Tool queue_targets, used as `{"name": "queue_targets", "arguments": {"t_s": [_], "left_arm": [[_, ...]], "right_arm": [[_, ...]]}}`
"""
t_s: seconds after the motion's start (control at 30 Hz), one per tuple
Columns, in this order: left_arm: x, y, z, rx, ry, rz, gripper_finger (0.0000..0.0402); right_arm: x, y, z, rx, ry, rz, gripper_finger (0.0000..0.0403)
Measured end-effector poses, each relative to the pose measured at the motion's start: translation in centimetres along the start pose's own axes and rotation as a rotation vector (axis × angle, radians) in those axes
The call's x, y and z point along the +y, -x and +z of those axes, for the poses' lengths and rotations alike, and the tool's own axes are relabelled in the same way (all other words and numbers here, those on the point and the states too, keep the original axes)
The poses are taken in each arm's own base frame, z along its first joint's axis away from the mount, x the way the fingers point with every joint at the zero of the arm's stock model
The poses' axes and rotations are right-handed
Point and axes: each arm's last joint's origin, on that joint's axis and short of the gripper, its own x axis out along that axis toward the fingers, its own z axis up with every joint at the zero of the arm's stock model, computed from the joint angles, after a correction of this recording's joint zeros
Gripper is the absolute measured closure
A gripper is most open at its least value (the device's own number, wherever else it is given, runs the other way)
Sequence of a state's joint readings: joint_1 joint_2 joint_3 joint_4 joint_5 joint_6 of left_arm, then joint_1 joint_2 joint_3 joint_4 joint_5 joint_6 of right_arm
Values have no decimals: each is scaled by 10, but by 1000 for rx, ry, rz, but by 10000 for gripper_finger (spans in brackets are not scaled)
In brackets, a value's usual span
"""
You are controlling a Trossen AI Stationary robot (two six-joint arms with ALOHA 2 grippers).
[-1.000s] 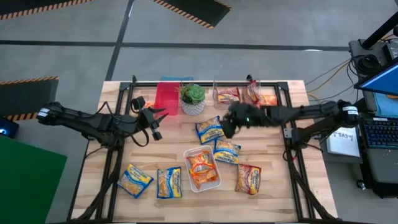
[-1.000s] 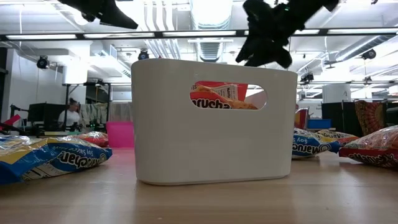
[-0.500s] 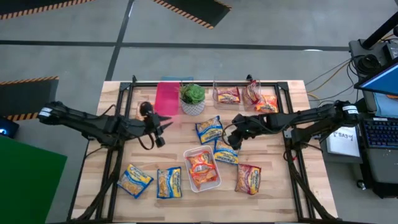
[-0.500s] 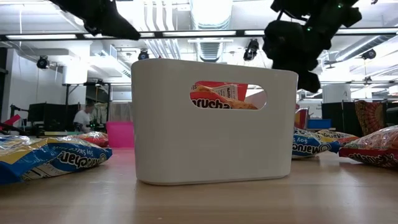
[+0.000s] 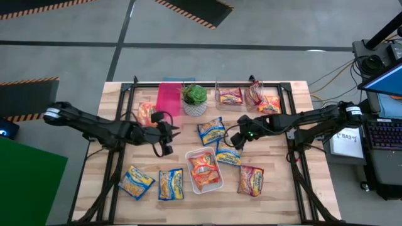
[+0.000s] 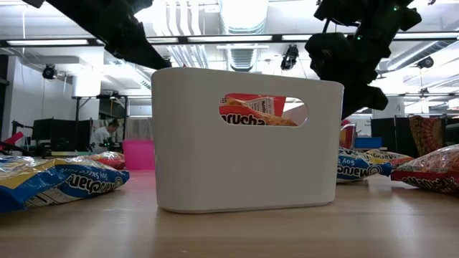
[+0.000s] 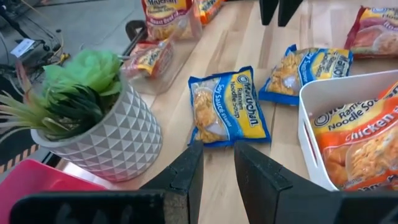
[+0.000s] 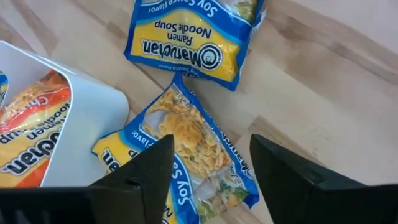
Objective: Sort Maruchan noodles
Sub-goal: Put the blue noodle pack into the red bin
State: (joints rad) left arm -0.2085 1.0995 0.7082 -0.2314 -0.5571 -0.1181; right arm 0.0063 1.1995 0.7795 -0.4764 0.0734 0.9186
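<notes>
Several Maruchan noodle packets lie flat on the wooden table. Two blue-edged ones (image 5: 211, 130) (image 5: 228, 152) are at the middle, two more (image 5: 136, 182) (image 5: 171, 184) near the front left, and a red one (image 5: 250, 180) is at the front right. An orange packet (image 5: 204, 169) lies in the white bin (image 5: 217, 182). My right gripper (image 5: 239, 143) (image 8: 211, 180) hovers open over the blue packet (image 8: 186, 149) beside that bin. My left gripper (image 5: 166, 141) (image 7: 217, 171) is open and empty, left of the bin, pointing at the other middle blue packet (image 7: 227, 106).
A potted plant (image 5: 194, 99) (image 7: 93, 118) and a pink bin (image 5: 168, 99) stand at the far edge. Clear bins (image 5: 229, 95) (image 5: 260, 97) beside them hold more packets. Another orange packet (image 5: 146, 113) lies by the left arm. Black frame rails run along the table's sides.
My right gripper has moved toward the near edge and come down, from over the upper blue packet to over the one beside the white bin. My left gripper has travelled right and toward the near edge, closer to the white bin. No packet has moved.
</notes>
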Motion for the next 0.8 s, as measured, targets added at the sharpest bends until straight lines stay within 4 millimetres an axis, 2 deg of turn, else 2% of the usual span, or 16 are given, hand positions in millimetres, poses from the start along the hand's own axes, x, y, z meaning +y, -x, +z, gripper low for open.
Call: {"name": "queue_targets", "arguments": {"t_s": [0.37, 0.8], "left_arm": [[-1, -2, -1, 6, -4, 1, 327], [-1, -2, -1, 4, -3, 1, 327]], "right_arm": [[-1, -7, 0, -28, 50, -57, 159], [-5, -10, 3, -163, 61, -143, 154]]}}
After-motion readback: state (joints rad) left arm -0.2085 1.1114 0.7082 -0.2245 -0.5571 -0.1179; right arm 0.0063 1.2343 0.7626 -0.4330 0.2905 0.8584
